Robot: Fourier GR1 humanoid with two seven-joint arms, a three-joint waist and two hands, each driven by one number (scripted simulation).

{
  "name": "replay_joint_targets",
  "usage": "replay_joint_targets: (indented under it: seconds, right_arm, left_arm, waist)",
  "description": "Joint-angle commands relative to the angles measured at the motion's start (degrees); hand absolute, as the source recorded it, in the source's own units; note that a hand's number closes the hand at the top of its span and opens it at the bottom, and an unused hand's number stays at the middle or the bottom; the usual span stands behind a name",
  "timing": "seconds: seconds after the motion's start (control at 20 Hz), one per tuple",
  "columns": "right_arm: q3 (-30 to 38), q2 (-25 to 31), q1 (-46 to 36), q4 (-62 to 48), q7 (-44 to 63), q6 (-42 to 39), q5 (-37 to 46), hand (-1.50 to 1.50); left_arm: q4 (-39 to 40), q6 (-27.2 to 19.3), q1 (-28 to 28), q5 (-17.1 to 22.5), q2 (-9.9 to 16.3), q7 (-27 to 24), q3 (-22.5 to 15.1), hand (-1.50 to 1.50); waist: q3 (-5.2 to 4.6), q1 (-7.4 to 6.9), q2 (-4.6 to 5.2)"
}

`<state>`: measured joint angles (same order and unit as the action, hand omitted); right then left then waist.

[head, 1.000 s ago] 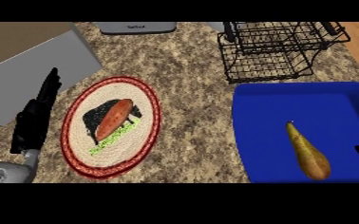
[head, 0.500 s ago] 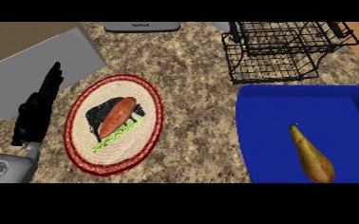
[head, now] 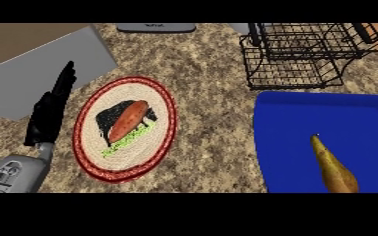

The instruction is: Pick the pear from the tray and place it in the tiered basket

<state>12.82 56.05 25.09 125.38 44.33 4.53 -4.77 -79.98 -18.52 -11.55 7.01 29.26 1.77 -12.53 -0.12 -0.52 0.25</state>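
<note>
Blue tray (head: 295,130) at lower right holds the pear (head: 334,169), now nearer the bottom edge since the view drifted; nothing grasped yet. Left hand (head: 50,110) rests at left, fingers straight; right hand unseen. Tiered basket (head: 303,55) waits upper right

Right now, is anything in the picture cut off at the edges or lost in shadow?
Head view: the pear on the blue tray is cut by the lower edge; the wire basket runs off the top; the light is even, with no strong shadows or glare; the black left hand shows little detail.
</note>
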Motion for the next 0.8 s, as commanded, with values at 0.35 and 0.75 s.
replay_joint_targets:
  seconds: [0.35,0.75]
  right_arm:
    - [-17.4,-4.5,-12.8,-6.5,15.2,-3.6,8.9,-1.5]
    - [-22.2,-11.0,-15.5,-2.1,23.8,-4.9,15.6,-1.5]
  left_arm:
    - [-0.2,1.1,-1.4,-2.9,-2.9,2.3,0.8,0.0]
    - [-5.2,2.3,3.8,-4.5,-3.2,3.5,3.6,0.0]
  waist:
    - [0.12,0.07,-0.08]
    - [0.1,0.43,-0.37]
